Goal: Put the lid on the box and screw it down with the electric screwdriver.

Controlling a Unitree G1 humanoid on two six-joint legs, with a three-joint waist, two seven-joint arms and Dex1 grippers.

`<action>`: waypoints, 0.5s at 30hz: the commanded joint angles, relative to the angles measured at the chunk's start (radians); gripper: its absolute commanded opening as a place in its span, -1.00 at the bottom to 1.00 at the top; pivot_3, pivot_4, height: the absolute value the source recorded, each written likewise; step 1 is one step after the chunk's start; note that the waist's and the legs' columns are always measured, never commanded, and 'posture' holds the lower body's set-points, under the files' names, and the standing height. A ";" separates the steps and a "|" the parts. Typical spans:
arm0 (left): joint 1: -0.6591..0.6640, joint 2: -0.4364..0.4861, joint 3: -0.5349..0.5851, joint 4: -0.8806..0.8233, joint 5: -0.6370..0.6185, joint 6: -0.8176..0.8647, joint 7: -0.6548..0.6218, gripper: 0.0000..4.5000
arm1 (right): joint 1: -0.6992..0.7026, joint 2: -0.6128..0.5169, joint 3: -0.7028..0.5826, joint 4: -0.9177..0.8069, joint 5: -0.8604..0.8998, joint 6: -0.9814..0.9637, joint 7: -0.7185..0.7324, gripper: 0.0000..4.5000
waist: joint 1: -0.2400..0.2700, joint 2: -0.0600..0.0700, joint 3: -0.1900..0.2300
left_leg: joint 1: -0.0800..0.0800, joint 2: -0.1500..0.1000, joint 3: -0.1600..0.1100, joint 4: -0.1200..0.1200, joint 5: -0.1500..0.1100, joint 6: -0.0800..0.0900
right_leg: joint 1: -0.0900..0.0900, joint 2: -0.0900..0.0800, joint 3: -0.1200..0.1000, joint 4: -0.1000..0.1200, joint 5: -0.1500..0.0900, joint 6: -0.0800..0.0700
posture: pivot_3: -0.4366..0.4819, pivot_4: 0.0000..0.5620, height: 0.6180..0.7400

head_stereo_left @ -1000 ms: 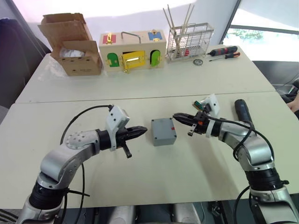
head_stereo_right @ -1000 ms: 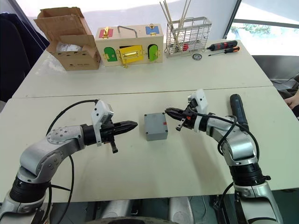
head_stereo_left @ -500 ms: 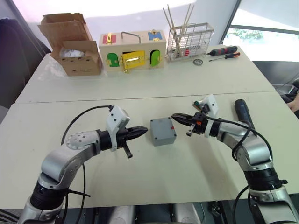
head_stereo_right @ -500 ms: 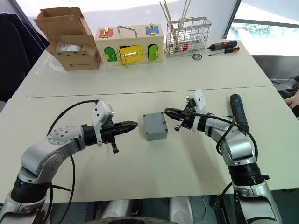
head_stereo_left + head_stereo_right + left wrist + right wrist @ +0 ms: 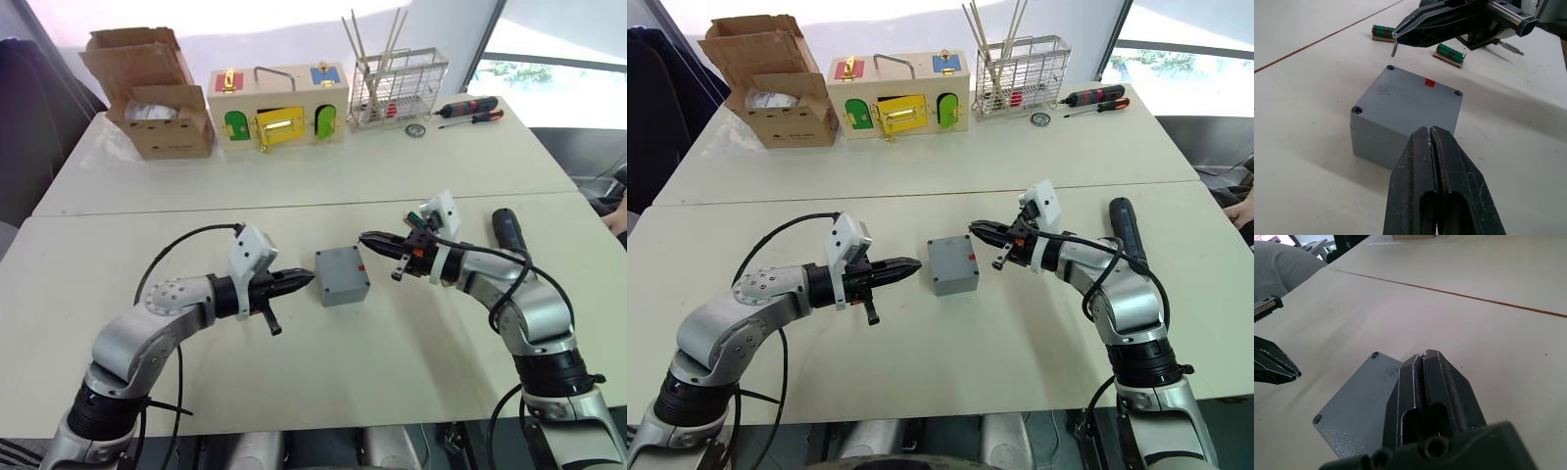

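Note:
The grey box stands mid-table with the flat grey lid lying on top, screw holes at its corners. A seam shows between the lid and the box wall. My left gripper is shut with nothing in it, its tip just off the box's left side. Just above the box's far right corner, my right gripper is shut on a small metal screw. The black electric screwdriver lies on the table beyond my right arm.
Along the far table stand a cardboard box, a wooden box with coloured doors, a wire rack and two hand screwdrivers. Two small green-topped blocks lie behind the box. A person's hand shows at the right edge.
My left gripper has edged a little right, closer to the box. My right gripper has risen slightly and shifted a bit left over the box's corner.

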 commanded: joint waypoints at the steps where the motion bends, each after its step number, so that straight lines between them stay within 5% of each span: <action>1: -0.008 -0.003 0.008 -0.024 -0.006 -0.011 0.003 -1.00 | -0.012 -0.002 -0.006 -0.039 0.012 -0.005 0.008 -0.99 | 0.000 0.000 0.000 | 0.000 0.000 0.000 0.000 0.000 0.000 | 0.000 0.000 0.000 0.000 0.000 0.000 | -0.05 -0.47 0.90; 15: -0.002 -0.005 0.005 -0.028 -0.003 -0.012 0.011 -1.00 | -0.016 0.023 0.013 -0.004 0.003 -0.013 0.012 -0.99 | 0.000 0.000 0.000 | 0.000 0.000 0.000 0.000 0.000 0.000 | 0.000 0.000 0.000 0.000 0.000 0.000 | -0.05 -0.47 0.90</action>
